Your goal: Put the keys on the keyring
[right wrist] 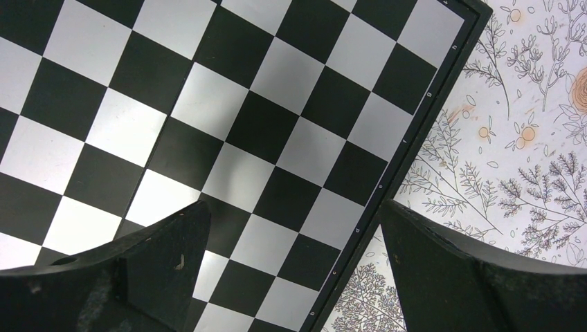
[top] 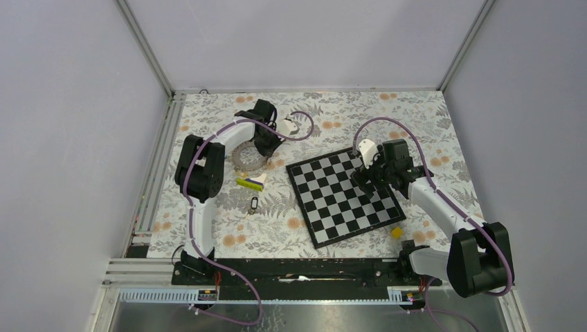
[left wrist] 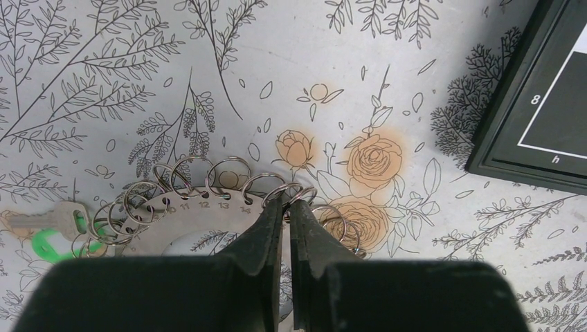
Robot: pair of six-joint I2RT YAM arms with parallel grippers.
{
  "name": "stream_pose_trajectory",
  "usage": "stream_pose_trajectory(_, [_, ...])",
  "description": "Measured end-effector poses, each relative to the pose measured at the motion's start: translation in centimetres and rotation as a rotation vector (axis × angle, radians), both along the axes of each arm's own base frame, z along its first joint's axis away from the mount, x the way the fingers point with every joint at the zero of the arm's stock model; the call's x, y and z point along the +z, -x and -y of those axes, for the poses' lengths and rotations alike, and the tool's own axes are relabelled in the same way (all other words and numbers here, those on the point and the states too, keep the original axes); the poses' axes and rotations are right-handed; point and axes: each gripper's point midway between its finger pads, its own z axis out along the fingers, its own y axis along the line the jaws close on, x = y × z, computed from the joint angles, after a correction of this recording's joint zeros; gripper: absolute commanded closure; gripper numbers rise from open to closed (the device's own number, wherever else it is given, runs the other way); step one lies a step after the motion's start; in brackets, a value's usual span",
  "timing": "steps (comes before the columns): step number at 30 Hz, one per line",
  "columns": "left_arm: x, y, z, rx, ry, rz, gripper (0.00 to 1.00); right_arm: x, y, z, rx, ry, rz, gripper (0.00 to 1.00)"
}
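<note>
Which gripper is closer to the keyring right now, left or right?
Left. The left gripper is right at the keyring, fingers pinched together on its looped rim. The right gripper hangs open over the chessboard, well away from it.

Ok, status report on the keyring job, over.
Left gripper pinched on keyring rim. Right gripper open, empty, over chessboard. Green key at ring's edge; black key loose on table, lime wedge between it and the ring.

Left arm (top: 202, 220) white, its end effector (left wrist: 286, 202) black, cable (top: 311, 124) purple.
</note>
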Motion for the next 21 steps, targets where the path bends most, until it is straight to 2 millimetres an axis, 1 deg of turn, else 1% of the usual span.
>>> stream_pose_trajectory(7, [0.1,0.0,0.0,0.000,0.009,-0.002,1.00,0.0,0.0,0.0,0.000,-0.001,0.000,0.01])
stream_pose_trajectory(11, [0.7,0.7,0.0,-0.005,0.049,-0.016,1.00,0.0,0.0,-0.1,0.000,-0.005,-0.002,0.01])
stream_pose_trajectory(14, [2.0,1.5,-0.2,-0.004,0.122,-0.034,1.00,0.0,0.1,-0.1,-0.002,-0.009,-0.004,0.01])
stream_pose_trajectory(18, [4.0,1.4,-0.6,0.001,0.211,-0.029,1.00,0.1,0.1,-0.2,-0.001,-0.014,-0.004,0.01])
stream_pose_trajectory(21, [4.8,1.3,-0.8,0.004,0.246,-0.021,1.00,0.1,0.1,-0.2,-0.001,-0.016,-0.004,0.01])
